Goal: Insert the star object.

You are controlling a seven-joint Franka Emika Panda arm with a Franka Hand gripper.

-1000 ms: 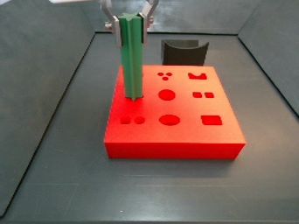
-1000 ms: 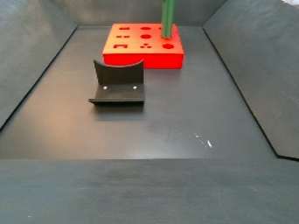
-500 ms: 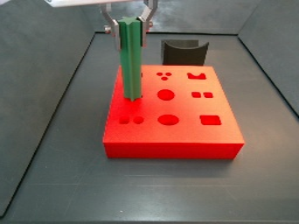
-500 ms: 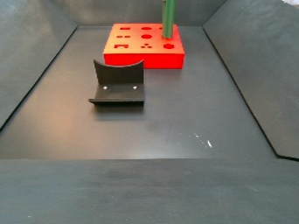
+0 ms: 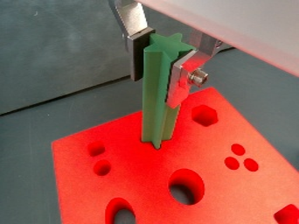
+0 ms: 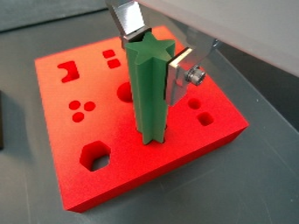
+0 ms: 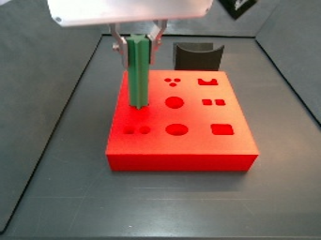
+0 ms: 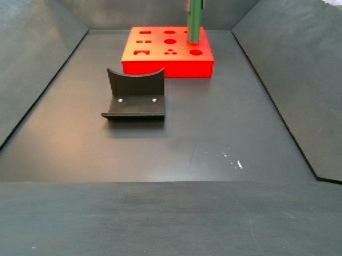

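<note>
The star object, a long green ridged rod [image 5: 160, 96], stands upright with its lower end on or in the red block [image 5: 233, 188]. It shows in the wrist views [image 6: 149, 92] and in both side views [image 7: 137, 73] [image 8: 195, 22]. My gripper [image 5: 163, 52] is shut on the rod's upper end, one silver finger on each side [image 6: 158, 54]. In a side view the gripper [image 7: 139, 39] hangs above the block's left part [image 7: 189, 150]. The rod's foot hides the hole under it.
The red block [image 6: 70, 149] has several shaped holes across its top. The dark fixture stands on the floor apart from the block [image 8: 134, 96] and shows behind the block in a side view [image 7: 198, 53]. Dark bin walls slope up around the floor.
The rod and the gripper have gone down a little; the gripper's body now fills the top of a side view. The red block seems slightly shifted.
</note>
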